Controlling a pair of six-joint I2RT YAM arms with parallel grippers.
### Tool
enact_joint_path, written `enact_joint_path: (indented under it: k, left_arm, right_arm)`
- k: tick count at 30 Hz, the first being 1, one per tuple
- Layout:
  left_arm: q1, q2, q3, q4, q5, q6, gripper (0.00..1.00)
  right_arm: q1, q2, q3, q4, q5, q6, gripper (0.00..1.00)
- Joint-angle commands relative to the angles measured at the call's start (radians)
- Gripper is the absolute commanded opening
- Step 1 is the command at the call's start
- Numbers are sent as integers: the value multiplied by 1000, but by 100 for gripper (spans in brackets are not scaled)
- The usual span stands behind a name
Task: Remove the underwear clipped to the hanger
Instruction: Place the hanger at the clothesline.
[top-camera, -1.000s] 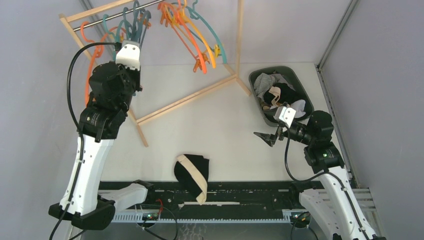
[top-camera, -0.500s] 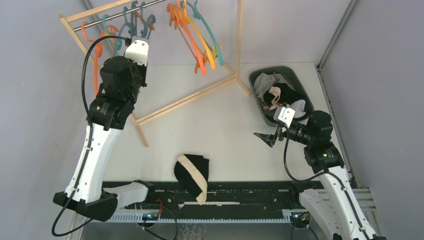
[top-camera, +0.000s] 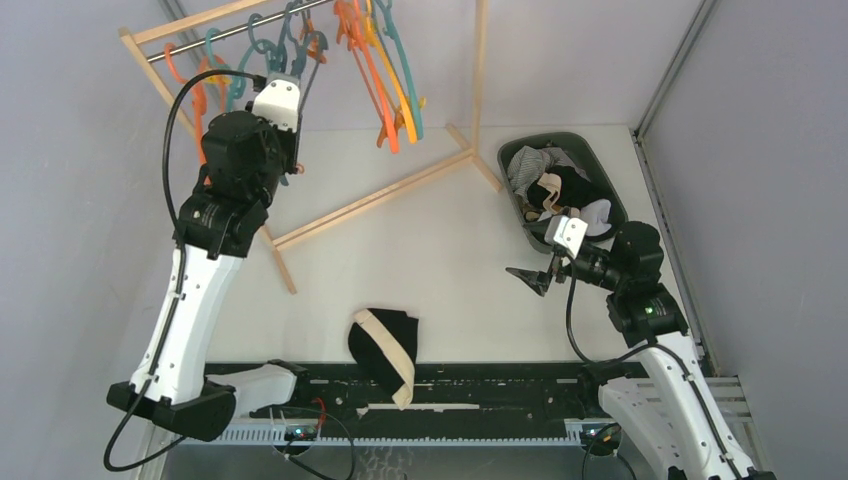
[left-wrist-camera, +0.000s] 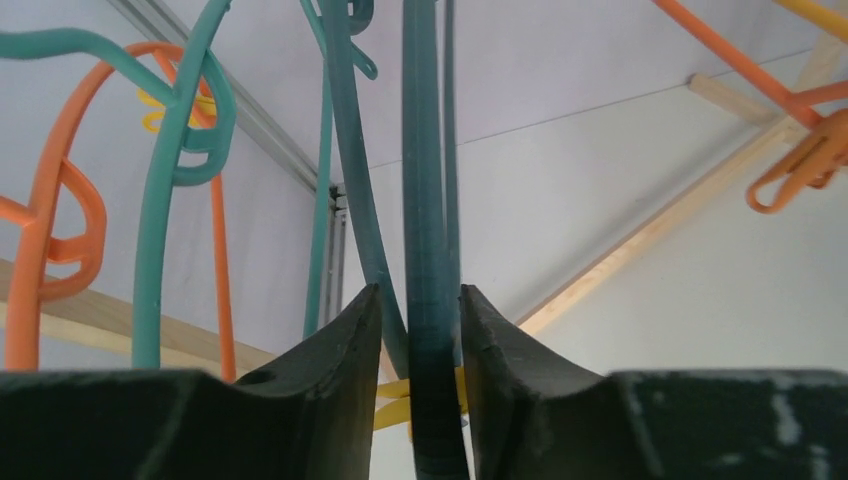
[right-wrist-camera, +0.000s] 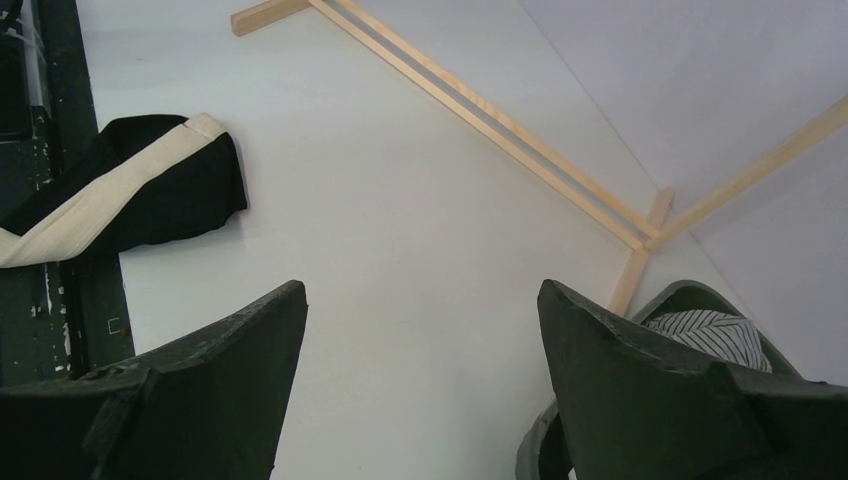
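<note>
Underwear: one black pair with a cream waistband (top-camera: 383, 338) is lying flat on the table (top-camera: 450, 240), at its near edge between the two arm bases. More pieces, black, white and striped (top-camera: 560, 190), are lying heaped in the dark green basket (top-camera: 553, 137) at the far right. No piece is showing on the hangers in these views.

Left gripper (left-wrist-camera: 420, 295) is reaching up among the hangers on the wooden rack (top-camera: 380, 195). Its fingers (left-wrist-camera: 340, 360) are standing close together on either side of a dark teal hanger (left-wrist-camera: 428, 200). A second teal strand is running through the same gap. Cannot tell whether the fingers are pressing on the hanger or only flanking it.

Right gripper (right-wrist-camera: 420, 300) is hovering over bare table just beside the basket. Its fingers (right-wrist-camera: 240, 350) are spread wide with nothing between them.

Orange and teal hangers (top-camera: 385, 70) are hanging tilted from the rail.
</note>
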Motion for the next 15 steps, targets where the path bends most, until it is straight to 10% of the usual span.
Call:
enact_joint_path:
  k: [1,15]
  left_arm:
    - [5,-70,48,-8,75,-26,43]
    - [4,-266,16,-68,341,-32,84]
  right_arm:
    - [9,4,0,8,1,-16,84]
    - [8,15,0,8,-1,-15,84]
